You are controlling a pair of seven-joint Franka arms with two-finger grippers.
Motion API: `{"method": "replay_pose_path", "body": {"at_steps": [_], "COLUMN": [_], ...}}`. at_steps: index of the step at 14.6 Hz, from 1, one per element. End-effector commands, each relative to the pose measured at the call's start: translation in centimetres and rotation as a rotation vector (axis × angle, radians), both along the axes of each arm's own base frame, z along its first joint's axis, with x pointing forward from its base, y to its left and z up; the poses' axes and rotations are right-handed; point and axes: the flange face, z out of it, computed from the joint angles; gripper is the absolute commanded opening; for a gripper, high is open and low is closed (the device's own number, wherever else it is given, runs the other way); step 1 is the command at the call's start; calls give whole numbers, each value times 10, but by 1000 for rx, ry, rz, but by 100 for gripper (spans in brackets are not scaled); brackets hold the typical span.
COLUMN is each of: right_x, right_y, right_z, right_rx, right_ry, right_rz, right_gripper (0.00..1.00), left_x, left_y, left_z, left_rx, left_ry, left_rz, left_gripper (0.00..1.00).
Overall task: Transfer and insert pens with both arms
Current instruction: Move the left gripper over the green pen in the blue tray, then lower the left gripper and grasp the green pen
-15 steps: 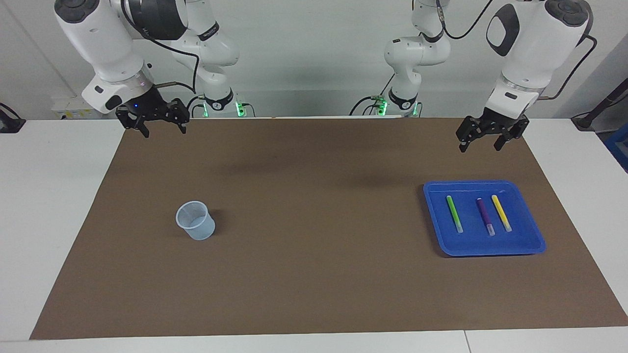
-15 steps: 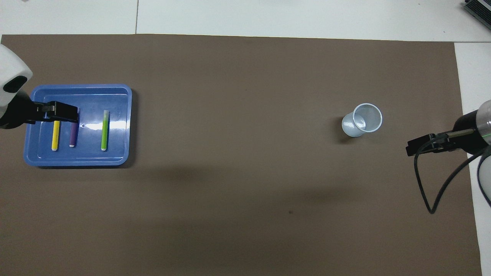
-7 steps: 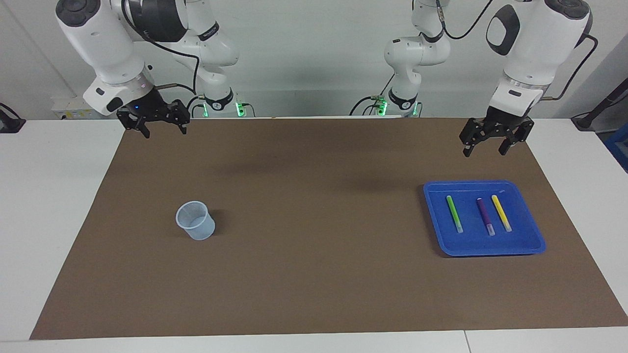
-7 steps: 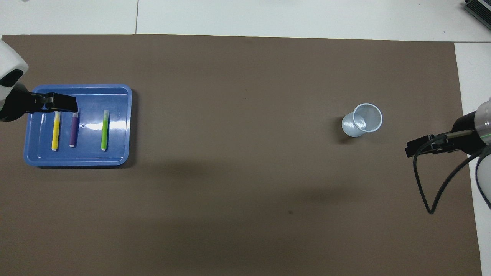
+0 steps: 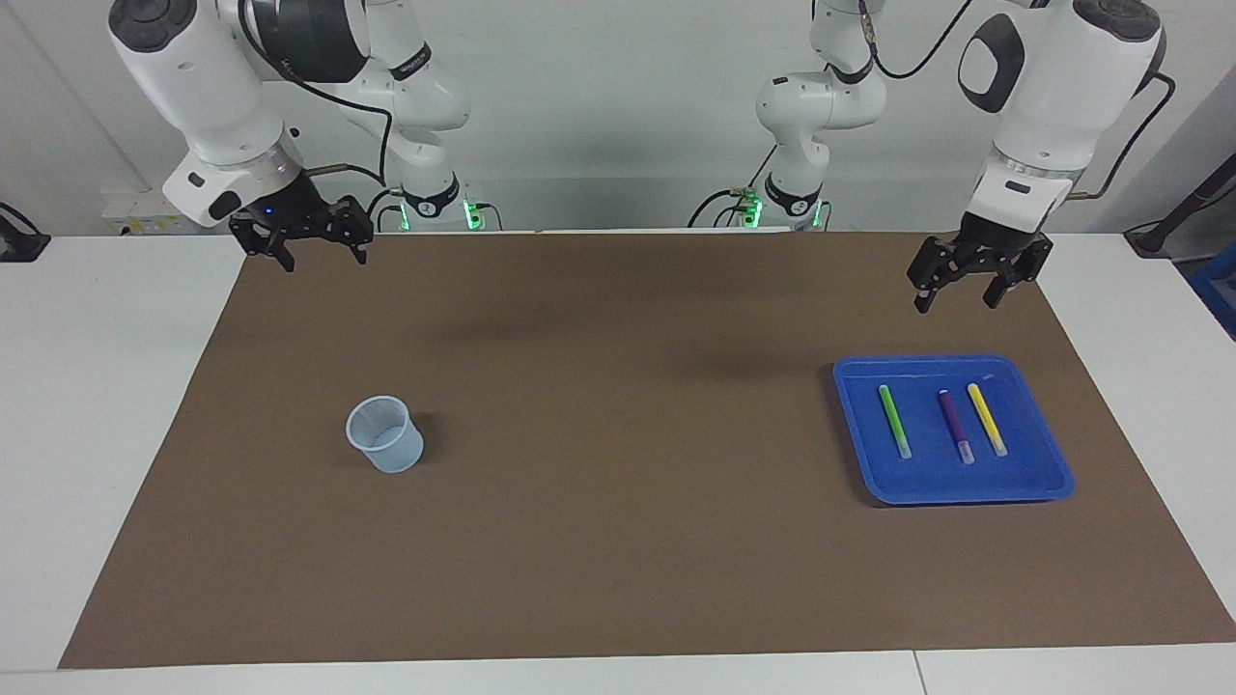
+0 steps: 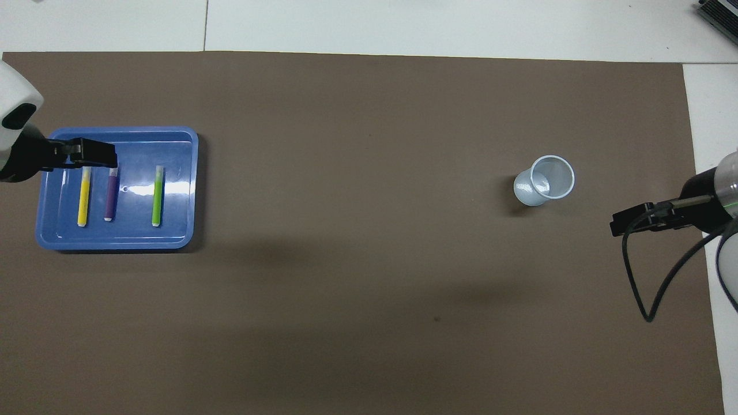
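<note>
Facing view: left gripper (image 5: 958, 295) hangs fingers apart, empty, above the brown mat (image 5: 618, 541) by the glossy blue tray (image 5: 966, 487); right gripper (image 5: 320, 256) spread too.

Overhead view: slim green pen (image 6: 156, 196), purple pen (image 6: 109, 199) and yellow pen (image 6: 83, 199) lie parallel in the tray; translucent ribbed cup (image 6: 545, 181) stands upright.

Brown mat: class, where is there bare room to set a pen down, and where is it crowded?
The brown mat is bare between the cup and the blue tray. The tray is crowded with green, purple and yellow pens.
</note>
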Motion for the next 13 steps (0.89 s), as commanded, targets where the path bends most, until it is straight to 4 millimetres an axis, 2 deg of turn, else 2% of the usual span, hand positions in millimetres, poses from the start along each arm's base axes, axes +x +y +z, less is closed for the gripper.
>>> {"method": "replay_pose_path", "body": {"at_steps": [1,5,9,13], "right_x": [-7,-7,-7,-7], "right_y": [-4,-4,-4,-5], "right_z": [1,1,1,1], "right_rx": [0,0,2,2], "right_ry": [-22,-20,-22,-22], "right_rz": [11,11,11,11], "right_gripper": [100,100,100,100], "left_x": [16,47,62,75], "left_y": [0,13,40,46], "left_z": [-36,-87,-121,-172], "left_rx": [9,5,3,-1], "left_ry": [34,36,46,77], "left_rz": [-11,-46,-31,-32], "left_gripper": [100,100,100,100]}}
